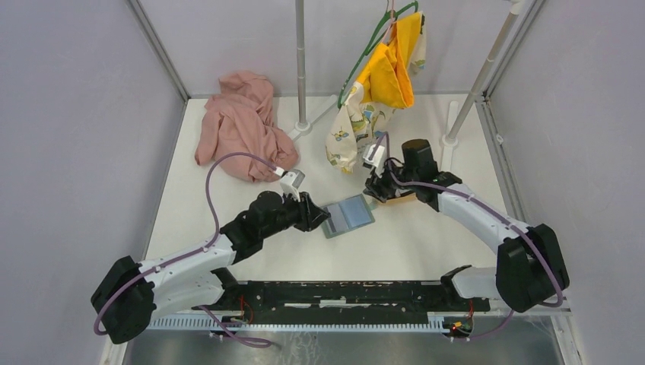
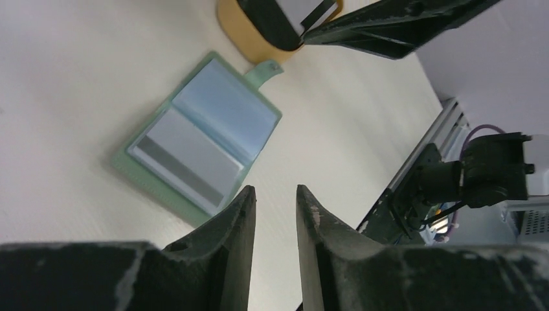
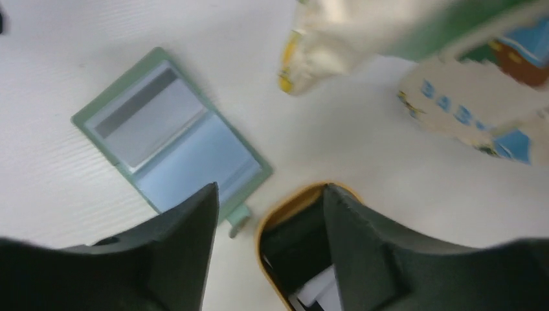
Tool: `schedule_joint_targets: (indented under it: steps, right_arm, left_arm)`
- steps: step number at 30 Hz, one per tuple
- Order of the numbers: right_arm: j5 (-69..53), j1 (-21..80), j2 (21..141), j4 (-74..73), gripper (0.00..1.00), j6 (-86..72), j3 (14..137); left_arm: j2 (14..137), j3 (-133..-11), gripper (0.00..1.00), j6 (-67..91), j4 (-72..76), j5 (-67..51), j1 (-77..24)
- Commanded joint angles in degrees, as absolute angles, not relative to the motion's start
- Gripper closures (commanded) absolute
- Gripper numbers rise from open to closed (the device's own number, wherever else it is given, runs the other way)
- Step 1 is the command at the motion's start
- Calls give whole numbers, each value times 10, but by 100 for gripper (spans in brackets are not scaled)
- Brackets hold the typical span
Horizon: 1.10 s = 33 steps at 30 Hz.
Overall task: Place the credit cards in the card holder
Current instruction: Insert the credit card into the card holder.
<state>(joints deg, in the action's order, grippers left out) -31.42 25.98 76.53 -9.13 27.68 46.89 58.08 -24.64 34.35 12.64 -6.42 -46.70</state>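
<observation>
The sage-green card holder (image 1: 347, 214) lies open on the white table between my grippers. It also shows in the left wrist view (image 2: 201, 139) and the right wrist view (image 3: 171, 139). A pale grey card with a dark stripe (image 2: 188, 159) sits in one of its halves. More cards, black (image 3: 291, 246) and white (image 3: 320, 288), lie in the oval wood tray (image 3: 275, 214). My left gripper (image 2: 276, 194) is slightly open and empty at the holder's left edge. My right gripper (image 3: 268, 191) is open and empty, one finger over the tray.
A pink cloth (image 1: 239, 125) lies at the back left. A yellow garment on a green hanger (image 1: 388, 72) and a patterned cloth (image 1: 354, 129) hang just behind the right gripper. A metal pole (image 1: 301, 68) stands at the back centre.
</observation>
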Motion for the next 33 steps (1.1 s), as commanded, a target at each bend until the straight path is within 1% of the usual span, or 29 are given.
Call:
schedule_joint_targets:
  steps: [1, 2, 3, 4, 5, 7, 11, 16, 19, 22, 26, 29, 33]
  right_arm:
    - [-302, 180, 738, -81, 16, 299, 473]
    - [-335, 151, 744, -76, 7, 279, 470]
    - [-372, 129, 755, -74, 2, 256, 470]
    - [-401, 105, 771, -73, 2, 236, 471]
    - [-431, 88, 785, -71, 2, 214, 472]
    - [-451, 59, 811, -48, 2, 167, 466]
    - [-450, 32, 839, 27, 9, 54, 439]
    - [-463, 24, 882, 82, 20, -44, 425]
    - [-448, 24, 917, 68, 23, -54, 437]
    - [-442, 25, 936, 59, 33, -58, 443]
    - [-421, 25, 933, 45, 35, -54, 443]
    - [-441, 27, 937, 54, 36, -73, 437]
    - [-479, 27, 940, 75, 43, -108, 430]
  left_arm:
    - [524, -235, 57, 305, 218, -61, -469]
    - [518, -234, 50, 304, 212, -48, -469]
    - [518, -237, 40, 305, 197, -32, -468]
    - [524, -243, 31, 303, 181, -23, -468]
    - [535, -251, 29, 298, 162, -25, -467]
    - [561, -265, 29, 292, 142, -53, -465]
    - [571, -242, 29, 303, 188, -88, -465]
    - [580, -226, 28, 299, 222, -84, -465]
    - [609, -229, 29, 299, 244, -88, -465]
    - [637, -235, 30, 303, 255, -102, -465]
    - [649, -230, 30, 308, 269, -109, -465]
    - [650, -226, 30, 309, 273, -108, -465]
    - [652, -222, 31, 313, 278, -111, -465]
